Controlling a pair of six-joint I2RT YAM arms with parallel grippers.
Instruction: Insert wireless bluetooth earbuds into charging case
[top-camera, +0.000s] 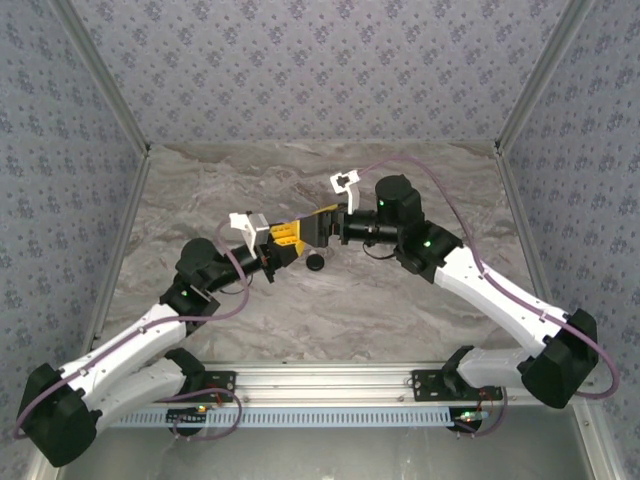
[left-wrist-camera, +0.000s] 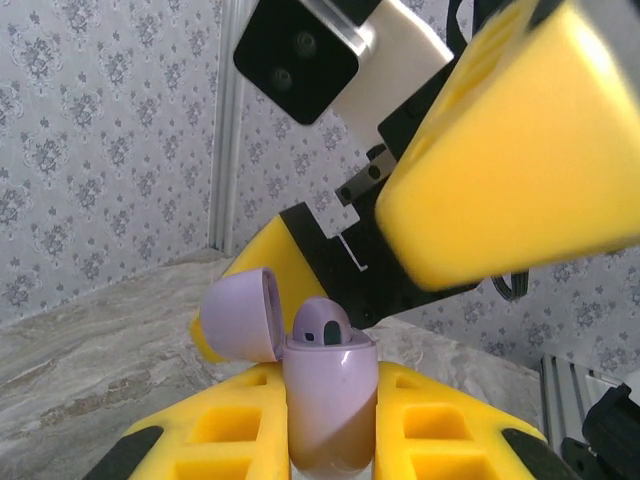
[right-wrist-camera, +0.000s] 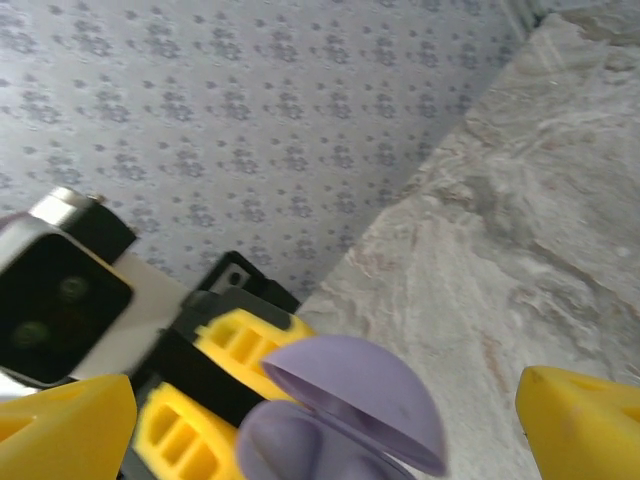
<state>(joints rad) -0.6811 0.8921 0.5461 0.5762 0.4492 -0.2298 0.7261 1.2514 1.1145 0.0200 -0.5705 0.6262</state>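
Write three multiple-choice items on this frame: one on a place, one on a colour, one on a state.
1. Where is the lilac charging case?
A) lying on the aluminium rail
B) between the left gripper's fingers
C) hanging from a cable

2. What colour is the small item lying on the table?
A) white
B) red
C) black

3. The case's lid is:
A) open
B) shut
C) detached

Answers:
1 B, yellow fingers flank it in the left wrist view.
2 C, it is dark against the marble.
3 A, it stands hinged back.
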